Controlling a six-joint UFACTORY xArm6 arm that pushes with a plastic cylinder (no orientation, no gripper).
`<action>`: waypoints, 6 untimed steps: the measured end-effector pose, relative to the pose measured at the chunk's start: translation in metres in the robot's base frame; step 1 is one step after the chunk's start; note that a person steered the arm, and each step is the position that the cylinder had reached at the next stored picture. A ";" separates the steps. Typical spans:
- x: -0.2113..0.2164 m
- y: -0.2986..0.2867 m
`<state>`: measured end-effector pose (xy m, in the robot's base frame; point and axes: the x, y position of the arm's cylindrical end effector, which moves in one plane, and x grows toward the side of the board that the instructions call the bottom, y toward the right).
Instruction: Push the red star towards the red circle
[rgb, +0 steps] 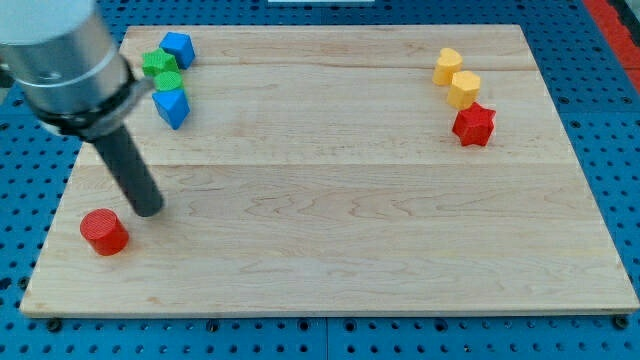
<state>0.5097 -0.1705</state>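
The red star (474, 124) lies near the view's right edge of the wooden board, just below two yellow blocks. The red circle (104, 231) lies near the board's bottom left corner. My tip (148, 208) rests on the board just up and to the right of the red circle, a small gap apart from it. The red star is far across the board to the right of my tip.
A yellow block (447, 66) and a second yellow block (464, 89) sit above the red star. At the top left are a blue block (178, 48), two green blocks (159, 64) (168, 82), and another blue block (171, 106). The board (330, 220) lies on a blue pegboard.
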 end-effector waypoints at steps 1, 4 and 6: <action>0.002 0.118; -0.089 0.416; -0.099 0.255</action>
<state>0.4109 0.0848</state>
